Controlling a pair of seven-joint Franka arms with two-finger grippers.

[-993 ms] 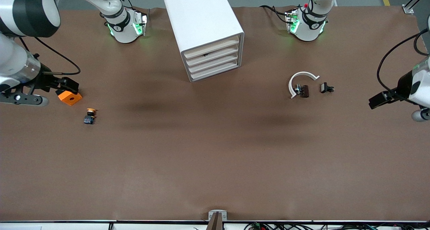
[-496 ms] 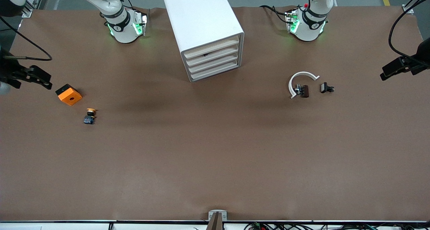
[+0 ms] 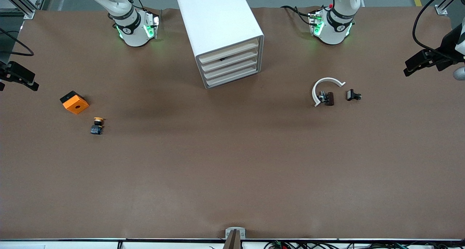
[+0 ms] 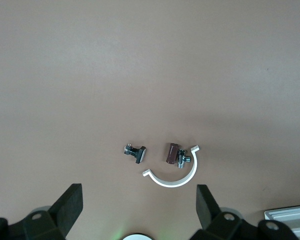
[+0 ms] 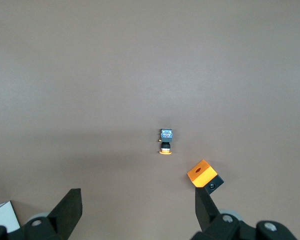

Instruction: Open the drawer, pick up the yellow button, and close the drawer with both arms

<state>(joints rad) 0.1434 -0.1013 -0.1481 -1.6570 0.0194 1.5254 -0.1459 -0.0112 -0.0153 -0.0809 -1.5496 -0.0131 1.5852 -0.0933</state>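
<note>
The white cabinet (image 3: 218,20) stands mid-table between the arm bases, and its four pale drawer fronts (image 3: 229,65) are all pushed in. The button (image 3: 97,125) (image 5: 165,141) lies on its side on the brown table toward the right arm's end, nearer the front camera than the cabinet. My right gripper (image 3: 21,78) (image 5: 137,207) hangs open and empty over the table's edge at that end, apart from the button. My left gripper (image 3: 414,65) (image 4: 139,202) hangs open and empty over the left arm's end of the table.
An orange-and-black block (image 3: 74,102) (image 5: 205,176) sits beside the button, a little farther from the front camera. A white curved strip (image 3: 325,88) (image 4: 172,176) with a brown piece (image 3: 329,98) and a black clip (image 3: 353,95) (image 4: 135,151) lies toward the left arm's end.
Both arms have drawn outward toward their ends of the table. The right gripper left the orange block's side. Nothing on the table has moved.
</note>
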